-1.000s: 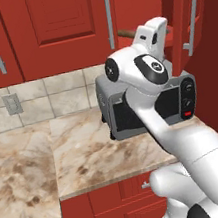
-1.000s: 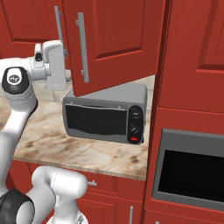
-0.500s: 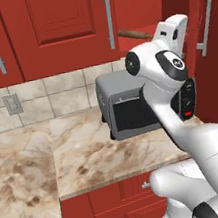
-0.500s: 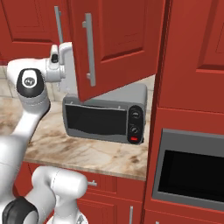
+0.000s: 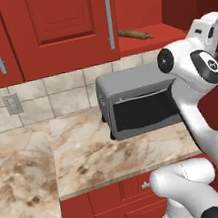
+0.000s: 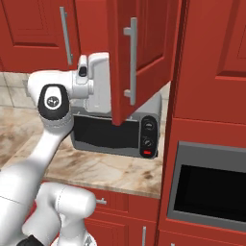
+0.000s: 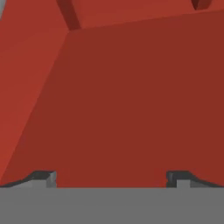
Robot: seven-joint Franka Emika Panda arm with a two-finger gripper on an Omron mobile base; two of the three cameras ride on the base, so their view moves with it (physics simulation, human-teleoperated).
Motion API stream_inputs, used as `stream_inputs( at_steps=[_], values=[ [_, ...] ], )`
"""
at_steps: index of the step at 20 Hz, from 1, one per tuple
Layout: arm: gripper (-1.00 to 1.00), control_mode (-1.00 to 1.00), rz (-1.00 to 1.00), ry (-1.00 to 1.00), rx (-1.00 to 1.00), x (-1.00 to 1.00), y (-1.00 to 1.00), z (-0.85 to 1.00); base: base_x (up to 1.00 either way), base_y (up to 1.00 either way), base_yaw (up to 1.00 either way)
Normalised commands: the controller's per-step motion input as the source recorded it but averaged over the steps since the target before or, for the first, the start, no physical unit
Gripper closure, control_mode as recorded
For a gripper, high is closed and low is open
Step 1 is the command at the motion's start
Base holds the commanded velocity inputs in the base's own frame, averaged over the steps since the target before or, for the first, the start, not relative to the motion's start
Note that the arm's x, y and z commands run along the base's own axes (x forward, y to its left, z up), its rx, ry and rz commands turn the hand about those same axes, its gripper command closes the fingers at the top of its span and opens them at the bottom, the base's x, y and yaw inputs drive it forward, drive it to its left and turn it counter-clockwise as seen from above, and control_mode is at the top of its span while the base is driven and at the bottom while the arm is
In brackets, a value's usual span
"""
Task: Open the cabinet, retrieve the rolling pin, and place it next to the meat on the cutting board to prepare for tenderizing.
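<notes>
The cabinet has its left door shut and its right door swung wide open, silver handle facing out. On the red inner shelf lies the brown rolling pin, slightly slanted. My hand is at shelf height to the right of the pin, apart from it, and sits behind the open door. In the hand view my gripper is open, its fingertips wide apart, close to a plain red surface with nothing between them. The meat and the cutting board are out of view.
A grey toaster oven stands on the marble counter right under the open cabinet. A tall red unit with a built-in oven borders the right side. Tiled backsplash with an outlet lies left.
The right cabinet door has swung farther open, and my hand has moved right with it. The rolling pin on the shelf is now in plain sight.
</notes>
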Motion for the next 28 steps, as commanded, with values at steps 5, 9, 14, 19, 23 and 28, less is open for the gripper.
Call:
stream_inputs(
  at_steps=[5,9,14,19,23,28],
  values=[
    [-1.00,-1.00,-0.02,0.00,0.07,-0.04,-0.85,0.00,0.00,0.00,0.00],
    [-1.00,-1.00,0.00,0.00,0.07,0.00,-0.79,0.00,0.00,0.00,0.00],
    [-1.00,-1.00,0.00,0.00,0.05,-0.14,-0.49,0.00,0.00,0.00,0.00],
    [-1.00,-1.00,0.06,0.00,0.02,-0.47,0.07,0.00,0.00,0.00,0.00],
    [-1.00,-1.00,0.12,0.00,0.06,-0.54,0.33,0.00,0.00,0.00,0.00],
    [-1.00,-1.00,0.16,-0.02,0.10,-0.50,0.52,0.00,0.00,0.00,0.00]
  ],
)
